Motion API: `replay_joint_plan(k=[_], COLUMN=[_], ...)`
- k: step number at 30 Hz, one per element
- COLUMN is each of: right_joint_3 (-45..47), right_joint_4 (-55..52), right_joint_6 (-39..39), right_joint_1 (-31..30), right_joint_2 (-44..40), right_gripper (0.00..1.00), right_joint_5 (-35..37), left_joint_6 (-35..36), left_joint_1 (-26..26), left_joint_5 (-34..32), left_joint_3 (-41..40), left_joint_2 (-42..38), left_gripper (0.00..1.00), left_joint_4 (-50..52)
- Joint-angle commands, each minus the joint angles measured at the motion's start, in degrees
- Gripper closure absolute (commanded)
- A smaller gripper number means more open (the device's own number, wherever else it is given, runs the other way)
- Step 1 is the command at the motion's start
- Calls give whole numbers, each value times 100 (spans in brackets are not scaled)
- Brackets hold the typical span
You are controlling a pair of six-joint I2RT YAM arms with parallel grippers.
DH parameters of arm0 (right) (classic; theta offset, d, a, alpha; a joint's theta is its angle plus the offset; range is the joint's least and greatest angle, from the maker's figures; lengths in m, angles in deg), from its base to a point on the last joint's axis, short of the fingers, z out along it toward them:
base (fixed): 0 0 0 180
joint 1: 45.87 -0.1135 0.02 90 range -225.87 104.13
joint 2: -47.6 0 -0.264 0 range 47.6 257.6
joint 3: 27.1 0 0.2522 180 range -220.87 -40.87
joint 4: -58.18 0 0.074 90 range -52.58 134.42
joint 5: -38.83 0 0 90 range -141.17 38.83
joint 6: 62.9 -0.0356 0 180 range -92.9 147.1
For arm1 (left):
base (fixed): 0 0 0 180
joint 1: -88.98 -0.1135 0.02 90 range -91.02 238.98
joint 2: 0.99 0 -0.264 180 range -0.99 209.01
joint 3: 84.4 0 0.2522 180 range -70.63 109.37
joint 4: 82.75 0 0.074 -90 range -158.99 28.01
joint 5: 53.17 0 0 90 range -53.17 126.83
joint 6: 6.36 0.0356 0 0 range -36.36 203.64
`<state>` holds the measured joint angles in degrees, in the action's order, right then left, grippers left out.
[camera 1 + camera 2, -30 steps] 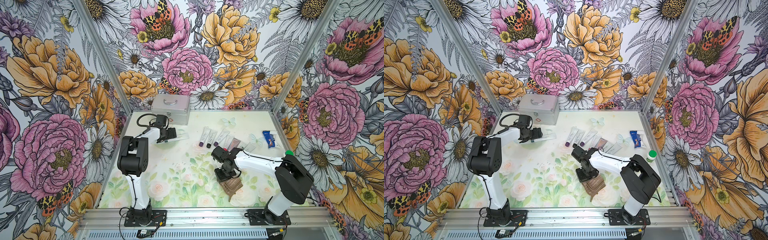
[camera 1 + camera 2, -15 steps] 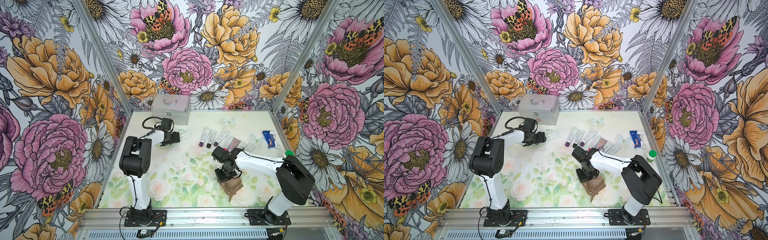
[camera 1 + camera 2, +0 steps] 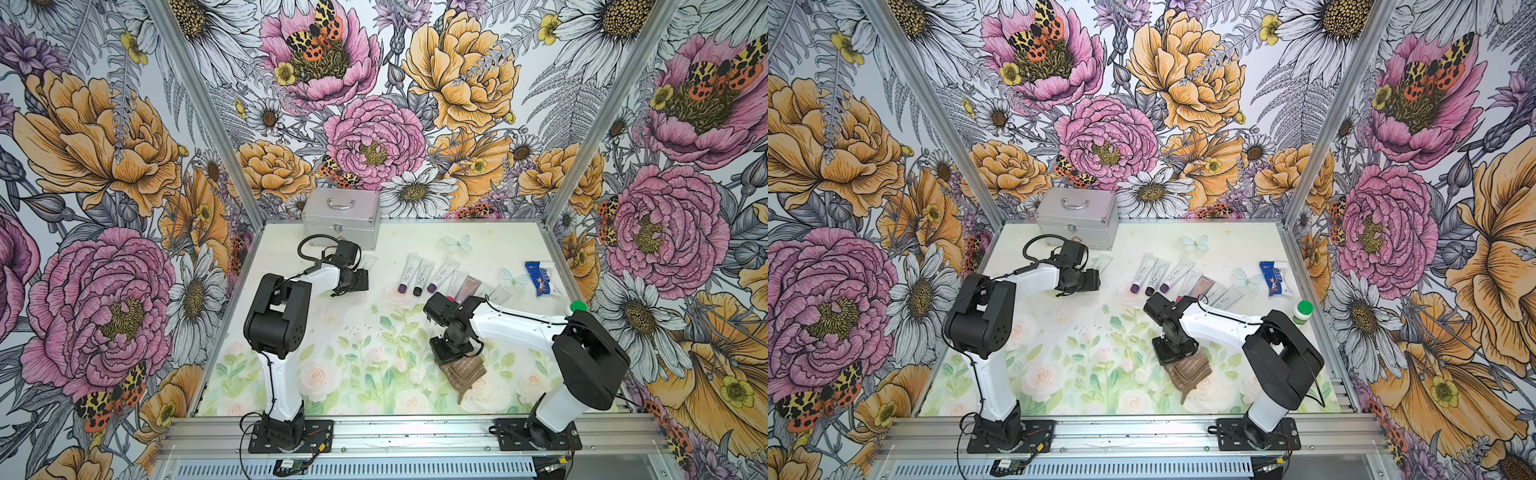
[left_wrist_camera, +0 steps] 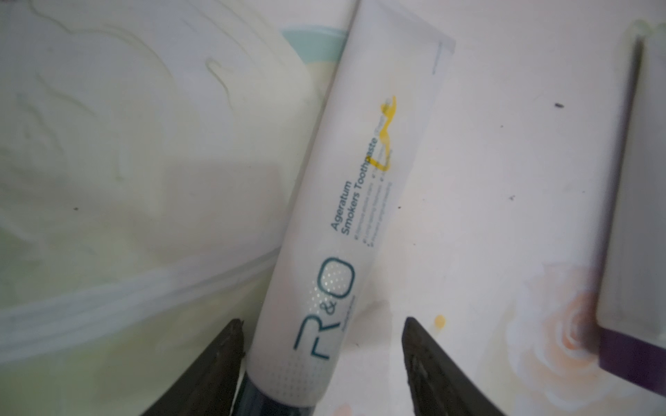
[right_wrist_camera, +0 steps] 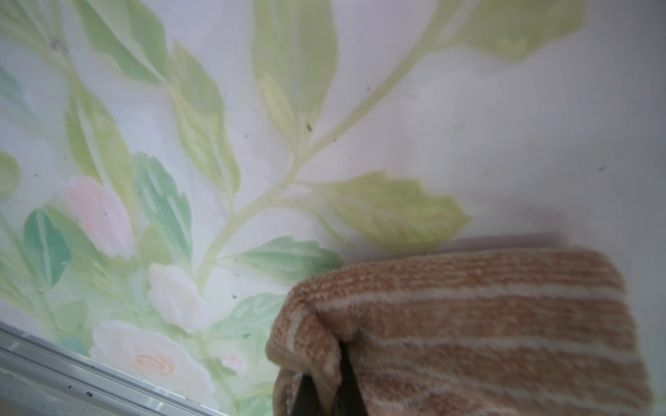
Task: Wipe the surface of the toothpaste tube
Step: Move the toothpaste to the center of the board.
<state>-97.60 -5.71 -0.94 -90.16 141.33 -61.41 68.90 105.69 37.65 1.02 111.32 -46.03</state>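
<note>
- Two black fingers (image 4: 216, 371) of the left gripper (image 4: 321, 321) straddle the cap end of the tube (image 4: 360, 180). The tube lies flat on the table (image 3: 332, 332), just in front of the case (image 3: 340, 214) by its right corner.
- From where I stand the jaws are about half open. One finger sits right against the tube's side, and the other stands apart with bare table showing between. The tube is not lifted.
- White tube, "R&O" printed on it, with a yellow smear (image 4: 385, 140) across the lettering toward its crimped end. The dark cap is mostly hidden between the fingers.
- In both top views only the crimped end pokes out past the left gripper (image 3: 361, 279), pointing toward the case.
- Over on the near side of the table, well away from the case, the right gripper (image 5: 326, 389) is clamped tight on a fold of the striped brown cloth (image 5: 468, 324). I cannot tell whether the cloth rests on the table.
- Right of the case lies a row of spare tubes (image 3: 432, 276). The nearest, purple-capped, is beside the left gripper but apart from it.
- Farther right of the case are a blue packet (image 3: 540, 277) and a green-capped bottle (image 3: 577, 306).
</note>
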Motion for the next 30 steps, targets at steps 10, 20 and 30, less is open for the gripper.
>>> replay_joint_plan(k=[10, 20, 30], right_joint_3=[-65, -115, -97], right_joint_4=[-1, -6, -7], right_joint_6=[-2, 17, 96], right_joint_1=[0, 13, 56], right_joint_2=[-62, -127, -83], right_gripper=[100, 100, 100], right_joint_5=[135, 137, 31], left_joint_6=[31, -269, -1174], left_joint_1=[190, 930, 2606], left_joint_5=[-179, -441, -688], left_joint_3=[-247, -1321, -2632], left_joint_2=[-45, -1047, -2443], left_gripper=[65, 72, 68], left_joint_4=[242, 99, 49])
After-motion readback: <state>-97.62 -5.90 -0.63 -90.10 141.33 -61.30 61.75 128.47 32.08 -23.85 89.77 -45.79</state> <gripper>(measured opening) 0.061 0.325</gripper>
